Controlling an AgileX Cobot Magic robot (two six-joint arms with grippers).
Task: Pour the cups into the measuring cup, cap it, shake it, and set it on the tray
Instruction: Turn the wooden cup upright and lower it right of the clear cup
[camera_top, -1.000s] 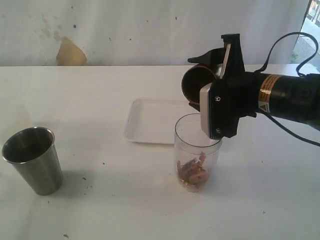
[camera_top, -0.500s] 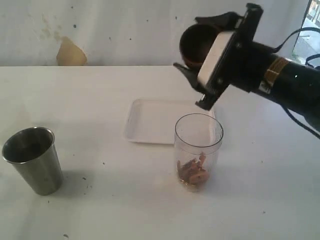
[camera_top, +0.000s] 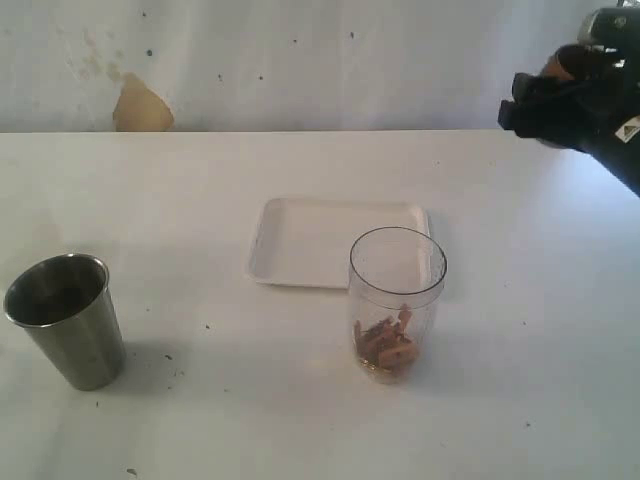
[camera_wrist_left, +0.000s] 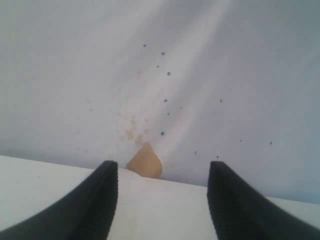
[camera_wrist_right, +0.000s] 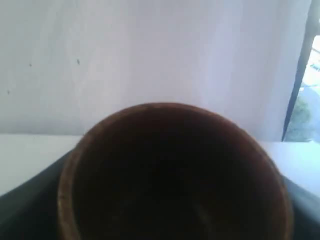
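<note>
The clear measuring cup (camera_top: 396, 303) stands in front of the white tray (camera_top: 320, 243), with brown bits lying at its bottom. The steel tumbler (camera_top: 66, 320) stands upright at the near left. At the far right edge my right gripper (camera_top: 548, 98) is raised and shut on the brown wooden cup (camera_wrist_right: 172, 172), whose dark mouth fills the right wrist view; in the exterior view only a sliver of the wooden cup (camera_top: 556, 66) shows. My left gripper (camera_wrist_left: 162, 200) is open with nothing between its fingers, facing the back wall; it is out of the exterior view.
A tan patch (camera_top: 141, 106) marks the white wall behind the table. A window edge (camera_wrist_right: 305, 75) shows at the right of the right wrist view. Small dark specks dot the table near the tumbler.
My right gripper has lifted the wooden cup away from above the measuring cup, swinging up and right to the frame's edge. The brown bits stay in the measuring cup.
</note>
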